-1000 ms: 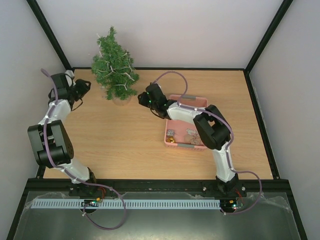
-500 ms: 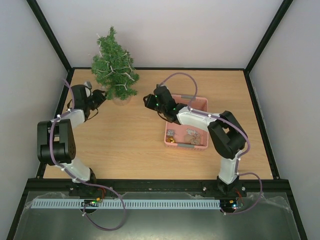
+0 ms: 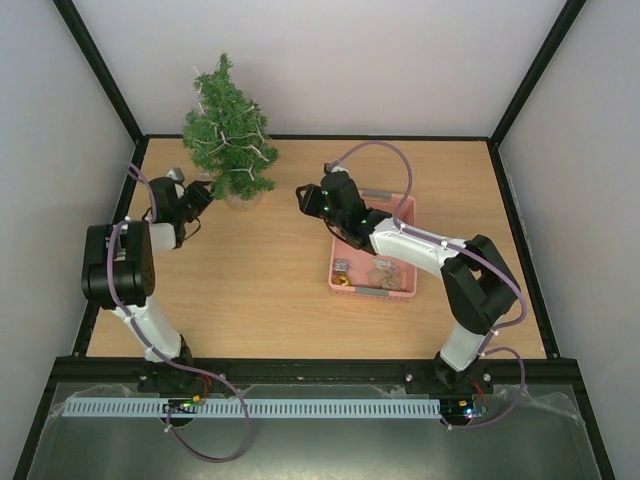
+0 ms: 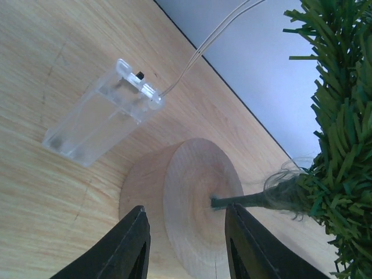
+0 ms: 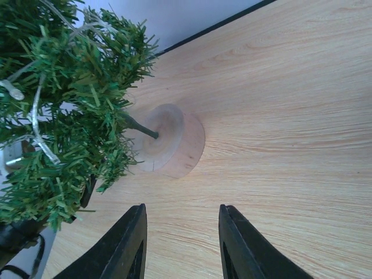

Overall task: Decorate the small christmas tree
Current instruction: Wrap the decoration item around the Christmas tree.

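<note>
Green small christmas tree [image 3: 229, 138], wooden base [image 5: 174, 142]

The small christmas tree [image 3: 230, 135] stands upright on its round wooden base [image 4: 192, 203] at the far left of the tabletop [image 3: 270, 270], its dark green bristly branches strung with pale light wire [image 5: 36, 116].

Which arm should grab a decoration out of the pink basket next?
Probably the right. The right gripper hangs open and empty close to the pink basket holding the ornaments, while the left gripper, also open, sits across the table at the small christmas tree.
</note>
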Controlling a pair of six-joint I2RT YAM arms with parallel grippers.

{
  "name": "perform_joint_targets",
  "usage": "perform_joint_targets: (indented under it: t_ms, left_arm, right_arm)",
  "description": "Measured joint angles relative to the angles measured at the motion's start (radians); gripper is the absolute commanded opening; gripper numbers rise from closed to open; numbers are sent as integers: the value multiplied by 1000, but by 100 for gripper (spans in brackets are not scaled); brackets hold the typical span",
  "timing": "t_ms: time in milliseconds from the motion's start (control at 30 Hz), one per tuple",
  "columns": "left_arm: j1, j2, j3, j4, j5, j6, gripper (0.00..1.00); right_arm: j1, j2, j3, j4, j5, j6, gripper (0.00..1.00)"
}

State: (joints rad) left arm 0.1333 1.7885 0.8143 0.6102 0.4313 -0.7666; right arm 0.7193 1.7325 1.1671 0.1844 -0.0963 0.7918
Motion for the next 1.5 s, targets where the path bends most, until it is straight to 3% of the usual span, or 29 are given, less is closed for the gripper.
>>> perform_joint_targets:
  t_ms: [833,1500]
  left_arm:
    - [-31,288,191,102,89,0,40]
    - [-86,283,249,-73,87,133,36]
  right_arm:
    - [-13,-184,-46,15,82,-60,34]
    - [-25,-335,-166,15,171,-115,34]
